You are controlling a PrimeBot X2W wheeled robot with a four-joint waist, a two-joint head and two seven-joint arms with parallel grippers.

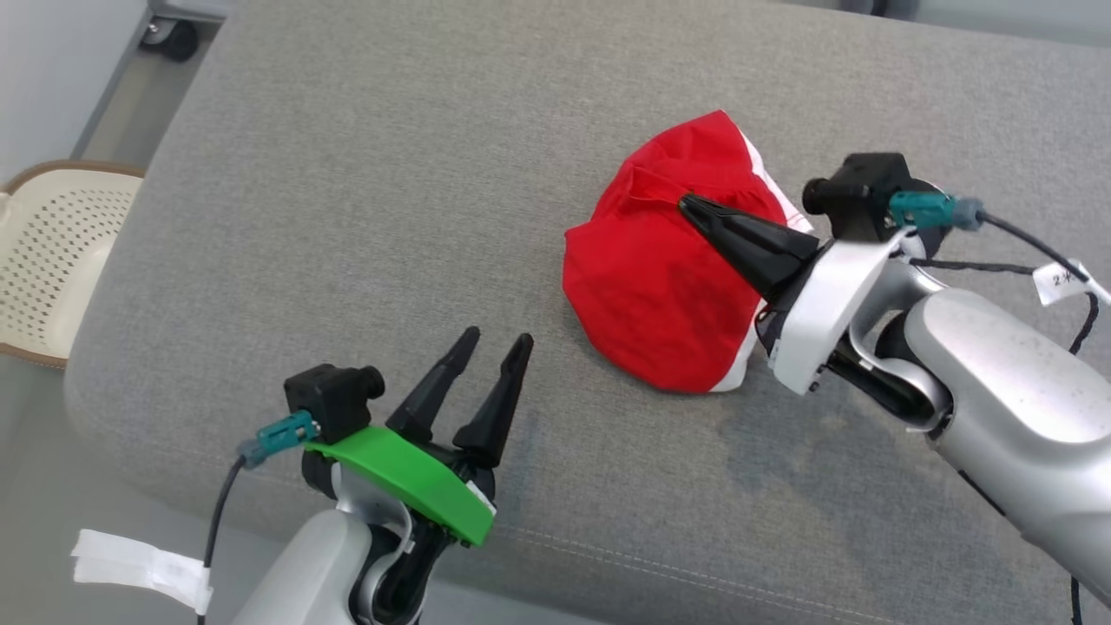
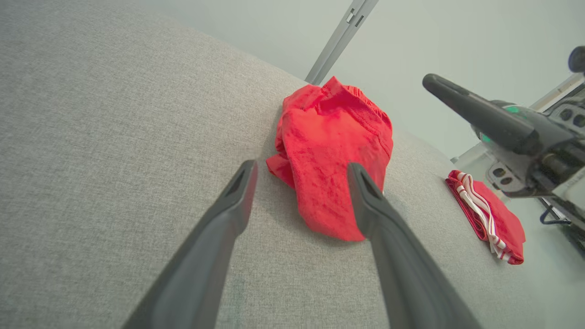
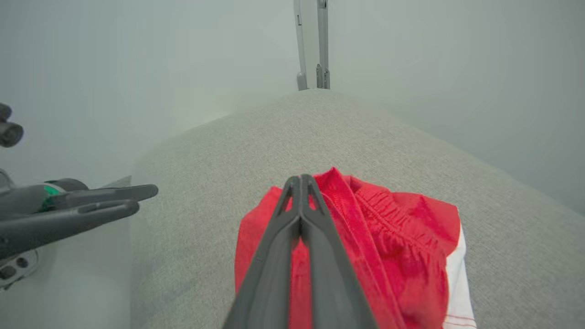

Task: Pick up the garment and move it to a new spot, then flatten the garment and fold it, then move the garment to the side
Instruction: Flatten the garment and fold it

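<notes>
Two grippers show in the head view, over a grey cushion [image 1: 391,174]. The red garment [image 1: 660,286] sits bunched right of centre, well in from every edge. It is a rough oval, a little longer far-to-near than across, with a white band down its right side. My right gripper [image 1: 690,206] has its fingers pressed together, tips hovering above the far half of the heap; no cloth is caught between them. My left gripper [image 1: 497,337] hovers spread wide near the front seam, well apart from the cloth. Bare cushion runs wide to the left and far side. Past the rounded left edge stands a perforated basket [image 1: 52,252], and a caster wheel [image 1: 169,36] sits at the far left.

From the left wrist, the left gripper [image 2: 301,168] frames the garment [image 2: 333,151], which rises to a peak. The right gripper [image 2: 432,83] hangs at the right. Further right a flat red piece with white stripes [image 2: 498,224] lies by the edge of the cushion [image 2: 114,137].

The right wrist shows the gathered waistband on the garment [image 3: 402,237], slanting away from the closed right gripper [image 3: 300,179]. The left gripper [image 3: 144,198] juts in from the left, beside the cushion [image 3: 320,132].
</notes>
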